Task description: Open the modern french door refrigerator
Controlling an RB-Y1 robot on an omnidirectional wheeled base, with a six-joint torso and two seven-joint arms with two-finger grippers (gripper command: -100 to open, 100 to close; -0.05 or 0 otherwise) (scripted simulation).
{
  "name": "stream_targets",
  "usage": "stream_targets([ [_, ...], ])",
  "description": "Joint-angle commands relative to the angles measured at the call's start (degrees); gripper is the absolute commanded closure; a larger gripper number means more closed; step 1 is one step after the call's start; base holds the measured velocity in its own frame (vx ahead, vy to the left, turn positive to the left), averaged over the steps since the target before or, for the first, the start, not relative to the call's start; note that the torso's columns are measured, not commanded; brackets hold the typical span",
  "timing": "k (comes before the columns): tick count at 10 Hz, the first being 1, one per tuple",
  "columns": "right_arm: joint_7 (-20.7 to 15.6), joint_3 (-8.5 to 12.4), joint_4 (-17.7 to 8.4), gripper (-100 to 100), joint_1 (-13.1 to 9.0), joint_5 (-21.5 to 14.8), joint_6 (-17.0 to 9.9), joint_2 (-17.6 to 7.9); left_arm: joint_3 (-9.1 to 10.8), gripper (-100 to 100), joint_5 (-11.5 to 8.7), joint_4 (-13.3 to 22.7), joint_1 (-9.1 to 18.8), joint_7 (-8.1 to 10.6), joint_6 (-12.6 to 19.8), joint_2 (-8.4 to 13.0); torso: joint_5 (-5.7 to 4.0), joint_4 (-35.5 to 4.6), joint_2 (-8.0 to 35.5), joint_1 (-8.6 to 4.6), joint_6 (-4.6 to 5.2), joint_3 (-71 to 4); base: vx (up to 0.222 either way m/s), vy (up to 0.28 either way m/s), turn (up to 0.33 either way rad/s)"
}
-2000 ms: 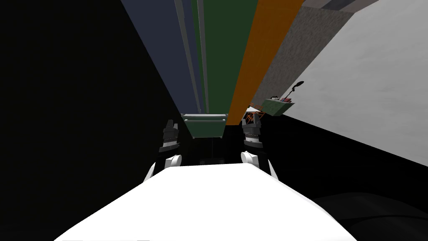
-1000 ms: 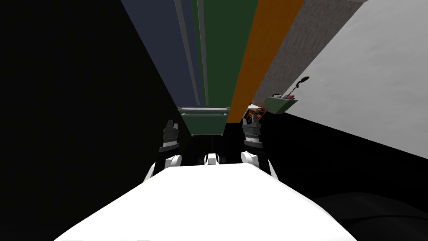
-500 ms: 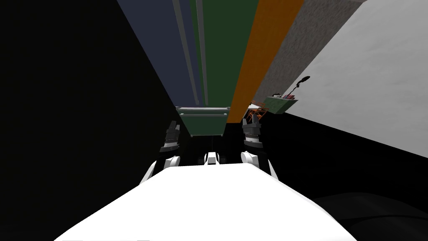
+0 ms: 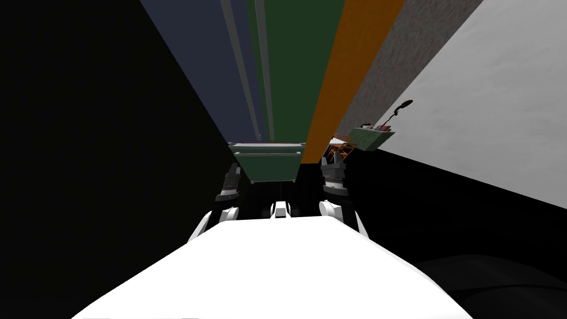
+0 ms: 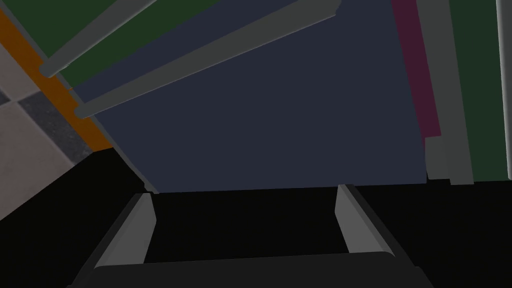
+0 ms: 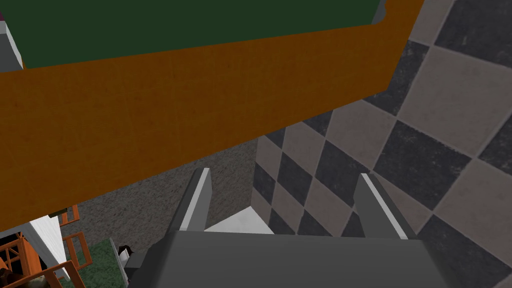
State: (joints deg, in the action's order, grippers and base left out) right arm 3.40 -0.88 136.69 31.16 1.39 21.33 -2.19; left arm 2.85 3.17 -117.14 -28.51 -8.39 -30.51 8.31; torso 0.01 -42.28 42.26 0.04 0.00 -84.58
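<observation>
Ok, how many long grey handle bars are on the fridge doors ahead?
2. One bar runs up the dark blue door near its inner edge; the other bar runs up the dark green door, right beside it. Both leave the picture's top; none seems hidden.

Tall orange panel [image 4: 354, 72], with a grey speckled wall [image 4: 407, 61] just beside it, then a white wall [image 4: 498, 111]. Checkered dark/light grey tiling [image 6: 425, 125] meets the speckled wall. Green-topped ledge [image 4: 368, 143] sits near orange slatted frames [image 4: 340, 150]. Black area [image 4: 83, 166] on the left.
</observation>
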Motion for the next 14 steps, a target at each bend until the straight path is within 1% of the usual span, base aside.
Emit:
stream_targets([
  [1, 0.0, 0.0, 0.0, 0, 0.0, 0.0, 0.0, 0.0, 0.21, -100, 0.3, 4.3, 0.8, -0.21, -2.7, 1.0, 0.02, 0.0, -0.1, 0.08, 0.0, 0.0, 0.146, 0.013, -0.022],
  [4, 0.0, 0.0, 0.0, 0, 0.0, 0.0, 0.0, 0.0, 0.29, -100, 0.7, 9.0, 1.7, -0.56, -5.5, 1.6, -0.04, 0.0, 0.0, -0.13, 0.01, 0.0, 0.148, -0.006, -0.018],
  [8, 0.0, 0.0, 0.0, 0, 0.0, 0.0, 0.0, 0.0, 0.39, -100, 1.2, 14.6, 2.9, -0.98, -8.9, 1.9, 0.0, 0.0, 0.0, -0.01, 0.0, 0.0, 0.131, -0.003, -0.017],
  [14, 0.0, 0.0, 0.0, 0, 0.0, 0.0, 0.0, 0.0, 0.53, -100, 1.9, 22.4, 4.5, -1.59, -13.7, 1.7, 0.0, 0.0, 0.0, 0.0, 0.0, 0.0, 0.117, 0.001, -0.017],
])
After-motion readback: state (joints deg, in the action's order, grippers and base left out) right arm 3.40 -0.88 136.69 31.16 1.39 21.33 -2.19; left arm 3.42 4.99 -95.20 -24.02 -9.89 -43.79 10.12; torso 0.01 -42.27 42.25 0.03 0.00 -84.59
